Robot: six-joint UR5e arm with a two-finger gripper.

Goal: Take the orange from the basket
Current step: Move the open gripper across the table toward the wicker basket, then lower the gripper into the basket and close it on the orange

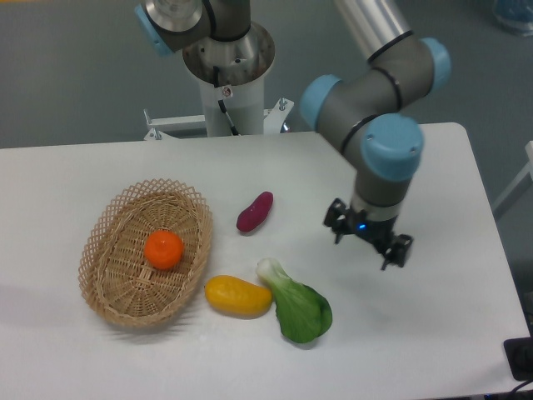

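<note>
The basket is light tan woven wicker with an open lattice rim, rough in texture. The orange in it looks smooth and faintly glossy. The desk is a smooth, matt white surface. The arm shows matt grey metal with light blue plastic caps.

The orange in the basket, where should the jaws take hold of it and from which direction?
Grip the orange across its widest part, coming straight down from above. It is round and sits alone mid-basket, whose raised rim blocks a sideways approach.
</note>
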